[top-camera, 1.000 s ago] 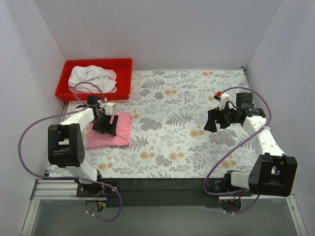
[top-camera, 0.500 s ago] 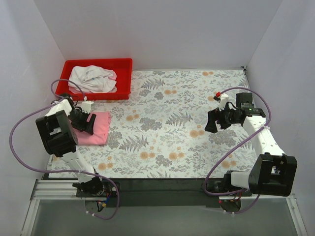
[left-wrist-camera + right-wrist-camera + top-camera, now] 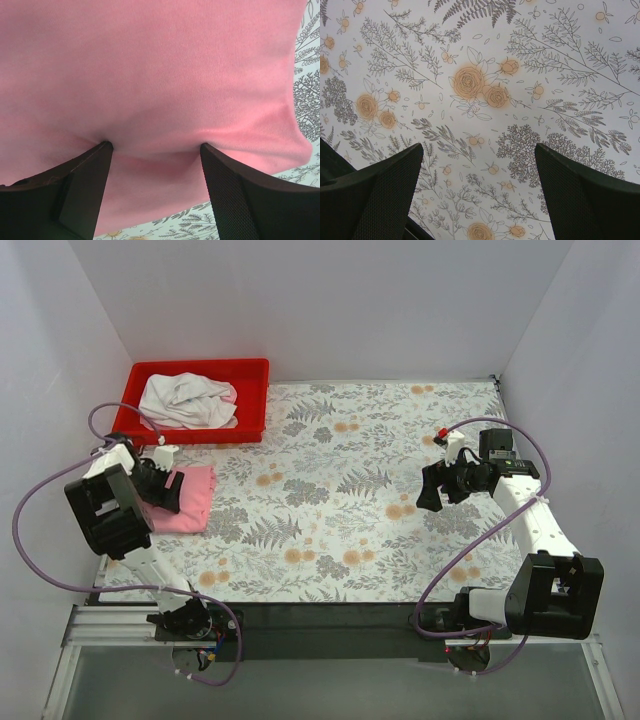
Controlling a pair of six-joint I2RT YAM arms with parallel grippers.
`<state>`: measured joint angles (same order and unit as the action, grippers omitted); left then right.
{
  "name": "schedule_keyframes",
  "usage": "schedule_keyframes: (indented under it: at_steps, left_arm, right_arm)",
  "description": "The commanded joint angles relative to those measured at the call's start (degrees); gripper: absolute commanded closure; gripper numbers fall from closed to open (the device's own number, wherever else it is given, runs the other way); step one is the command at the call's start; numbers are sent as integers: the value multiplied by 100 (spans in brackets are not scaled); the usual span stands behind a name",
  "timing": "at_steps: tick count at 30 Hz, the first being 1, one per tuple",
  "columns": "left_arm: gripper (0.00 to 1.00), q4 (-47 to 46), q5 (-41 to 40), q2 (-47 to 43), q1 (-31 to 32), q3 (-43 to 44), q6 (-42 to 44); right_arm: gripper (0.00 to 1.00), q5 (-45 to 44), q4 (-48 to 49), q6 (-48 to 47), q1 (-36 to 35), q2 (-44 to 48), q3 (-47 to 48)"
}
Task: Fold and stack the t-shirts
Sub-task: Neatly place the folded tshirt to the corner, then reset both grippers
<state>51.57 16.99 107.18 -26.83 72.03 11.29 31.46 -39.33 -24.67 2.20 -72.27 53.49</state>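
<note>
The pink t-shirt (image 3: 193, 502) lies folded at the table's left edge. It fills the left wrist view (image 3: 150, 70). My left gripper (image 3: 165, 490) rests on its left part with jaws partly open; both fingertips press into the cloth and dent it, and the gripper (image 3: 156, 150) holds nothing between them. The white t-shirt (image 3: 185, 400) lies crumpled in the red bin (image 3: 200, 366). My right gripper (image 3: 432, 490) hovers open and empty over the floral tablecloth at the right; the gripper (image 3: 477, 150) has only cloth pattern under it.
The red bin stands at the back left, just behind the pink t-shirt. White walls close in the left, back and right sides. The floral tablecloth (image 3: 340, 500) covers the table between the two arms.
My left gripper has moved left toward the table's edge, and the folded pink t-shirt has slid left with it. The right arm has not moved.
</note>
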Motion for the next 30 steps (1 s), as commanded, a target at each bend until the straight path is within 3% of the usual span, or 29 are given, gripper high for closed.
schedule_keyframes:
  at_steps: [1,7,13,17,20,27,30]
  left_arm:
    - [29,-130,-442,234,-191,-356,233]
    - [28,133,-215,84,-209,47,286]
    - [24,1293,550,-240,2,2137,-335]
    - [18,1356,350,-829,730,2825,-1259]
    - [16,996,67,-1356,1512,2676,-2032]
    - [15,47,788,-2078,2874,1860,-4010]
    - [15,-717,665,-2358,3385,1008,-4624]
  right_arm:
    - [2,79,-66,-82,18,11,267]
    - [1,255,-75,-3,18,-15,372]
    - [2,501,-57,146,18,29,556]
    - [2,598,-48,190,18,108,636]
    - [2,554,-57,216,18,213,732]
    - [1,-7,-145,173,18,722,654]
    - [2,-359,-224,76,18,950,417]
